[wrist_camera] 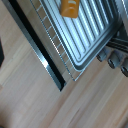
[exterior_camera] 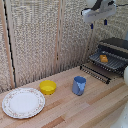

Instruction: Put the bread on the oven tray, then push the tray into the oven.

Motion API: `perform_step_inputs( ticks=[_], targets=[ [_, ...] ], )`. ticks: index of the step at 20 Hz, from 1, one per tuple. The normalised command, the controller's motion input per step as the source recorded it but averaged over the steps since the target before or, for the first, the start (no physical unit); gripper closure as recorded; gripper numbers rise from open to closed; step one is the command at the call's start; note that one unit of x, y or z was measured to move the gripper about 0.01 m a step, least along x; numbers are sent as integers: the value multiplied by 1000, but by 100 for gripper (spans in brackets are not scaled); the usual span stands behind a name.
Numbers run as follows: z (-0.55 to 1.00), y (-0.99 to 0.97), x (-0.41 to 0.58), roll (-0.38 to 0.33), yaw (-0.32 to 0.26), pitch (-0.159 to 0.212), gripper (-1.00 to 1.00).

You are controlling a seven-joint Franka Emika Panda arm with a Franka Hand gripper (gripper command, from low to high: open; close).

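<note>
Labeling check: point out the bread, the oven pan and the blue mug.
bread [exterior_camera: 103, 58]: exterior view, middle of the orange loaf piece.
oven pan [wrist_camera: 92, 37]: wrist view, bare ribbed surface beside the bread.
blue mug [exterior_camera: 79, 85]: exterior view, outer wall of the mug.

Wooden table [exterior_camera: 95, 102], light planked top, also seen in the wrist view. Directly on it: patterned white plate [exterior_camera: 23, 102] at the exterior view's left; yellow bowl [exterior_camera: 48, 87] near it; blue mug [exterior_camera: 79, 85] toward the middle; oven [exterior_camera: 116, 50] at the right, door lowered
</note>
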Motion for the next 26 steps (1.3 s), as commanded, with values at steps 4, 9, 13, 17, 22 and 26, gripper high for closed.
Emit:
perform_step_inputs(
  ticks=[4,9,13,17,22,26],
  targets=[
    [-54,135,-515,-333,109,198,-100],
    [-49,35,-454,-355,134,176,-100],
    [-262,1,-114,-358,198,103,-100],
    [-481,3,76,-310,246,64,-100],
    [-579,26,200,-279,263,54,-100],
    [-545,81,156,-286,235,77,-100]
  ],
)
